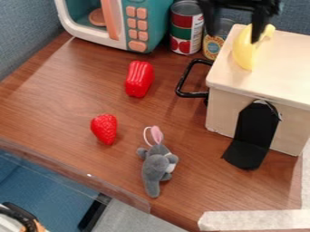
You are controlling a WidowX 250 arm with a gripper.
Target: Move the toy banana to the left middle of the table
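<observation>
Gripper (235, 37) at top edge of view, over the near-wall side, fingers released and spread wide. Toy banana (244, 50) is on top of the pale wooden box (281, 68), upright-ish, its upper end partly behind the box-side finger. Can-side finger hangs in front of the gap between the red-and-green can (185, 34) and the yellow-label can (213, 44). Below the fingers in view: black wire handle (183, 84) at the box's side, black bracket (257, 131) at its front. Left of the fingers, past the cans: teal toy microwave (158, 22). Lower left of the fingers: red toy pepper (139, 79), then toy strawberry (104, 128) farther out. Well below the fingers: grey plush toy (156, 166) lying on the brown table (60, 95). Farthest below: pale tape (254, 220) along the table edge
</observation>
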